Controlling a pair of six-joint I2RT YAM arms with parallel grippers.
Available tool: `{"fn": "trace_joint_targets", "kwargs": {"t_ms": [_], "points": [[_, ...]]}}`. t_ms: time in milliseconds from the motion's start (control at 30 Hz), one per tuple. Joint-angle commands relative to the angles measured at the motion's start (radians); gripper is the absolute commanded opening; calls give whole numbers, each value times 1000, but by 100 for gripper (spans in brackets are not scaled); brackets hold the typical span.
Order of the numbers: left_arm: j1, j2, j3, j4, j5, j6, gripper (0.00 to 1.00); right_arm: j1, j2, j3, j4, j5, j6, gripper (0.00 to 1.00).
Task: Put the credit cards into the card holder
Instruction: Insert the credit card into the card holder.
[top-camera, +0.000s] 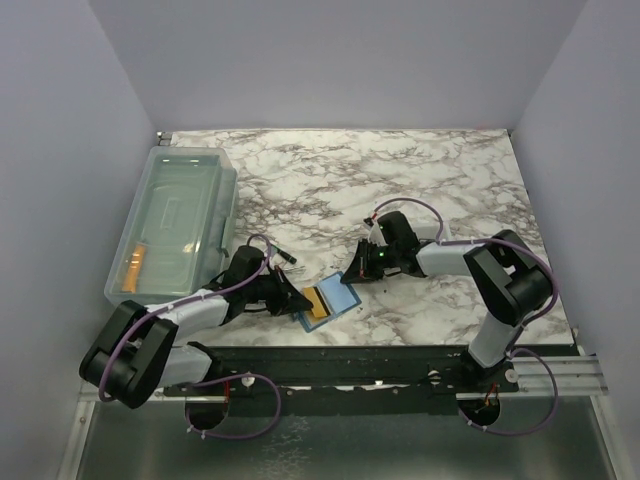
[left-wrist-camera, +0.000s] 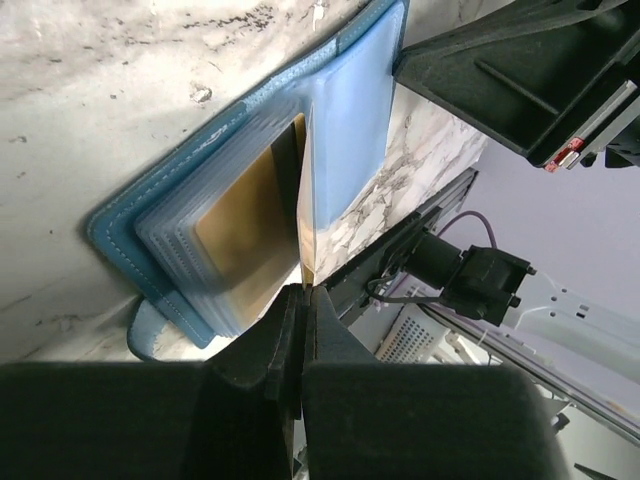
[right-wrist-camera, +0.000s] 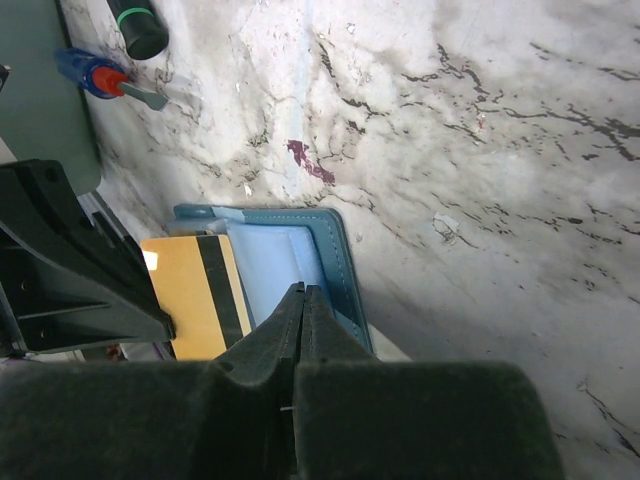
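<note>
The teal-blue card holder lies open on the marble near the table's front edge. A golden credit card with a black stripe lies over its left half. My left gripper is shut on that card's near edge. In the left wrist view the card runs edge-on from my left gripper, with gold showing in the clear sleeves beside it. My right gripper is shut, its tips at the light-blue inner flap of the holder's right half, with nothing visible between them.
A large clear plastic bin stands at the left with an orange item inside. A small blue-and-red tool and a dark marker lie on the marble beyond the holder. Grey walls enclose the table.
</note>
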Motion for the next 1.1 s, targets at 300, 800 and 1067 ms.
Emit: {"fn": "trace_joint_targets", "kwargs": {"t_ms": [300, 800, 1067], "points": [[19, 65, 8, 77, 86, 45, 0, -2, 47, 19, -19, 26, -33, 0], [20, 135, 50, 77, 157, 108, 0, -2, 64, 29, -25, 20, -42, 0], [29, 148, 59, 56, 125, 126, 0, -2, 64, 31, -33, 17, -48, 0]]}}
